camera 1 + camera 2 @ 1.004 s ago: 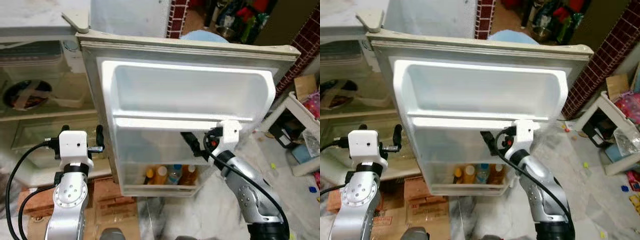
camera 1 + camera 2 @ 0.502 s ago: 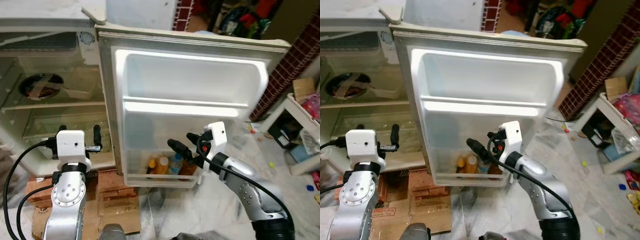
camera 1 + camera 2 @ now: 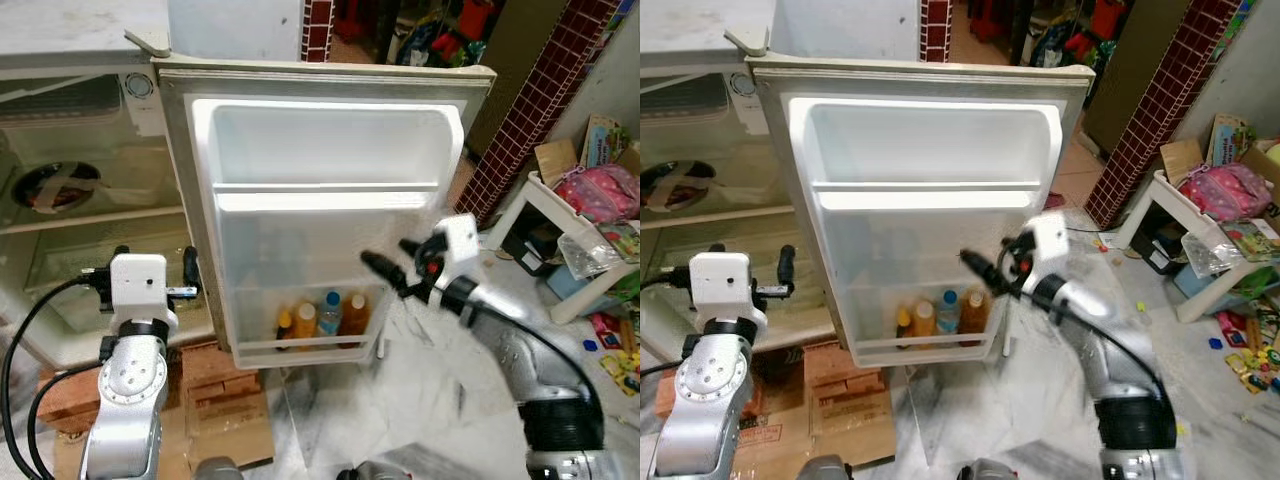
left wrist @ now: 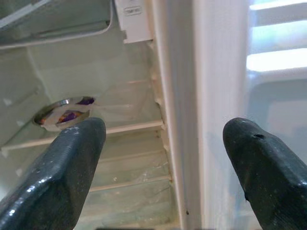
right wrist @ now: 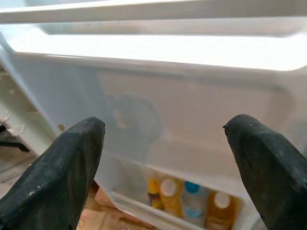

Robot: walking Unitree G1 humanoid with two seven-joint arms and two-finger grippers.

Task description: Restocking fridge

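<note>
Off the door (image 3: 330, 215), right gripper (image 3: 392, 262) withdrawn

The white fridge door (image 3: 330, 160) stands wide open, its inner side facing the robot, with a bare upper shelf and a clear-fronted lower rack. Four bottles (image 3: 322, 318) stand upright side by side in that bottom rack: three orange, one clear with a blue cap. To the left, the open fridge body (image 3: 80, 200) shows glass shelves, one holding a covered plate (image 3: 45, 188).
</note>
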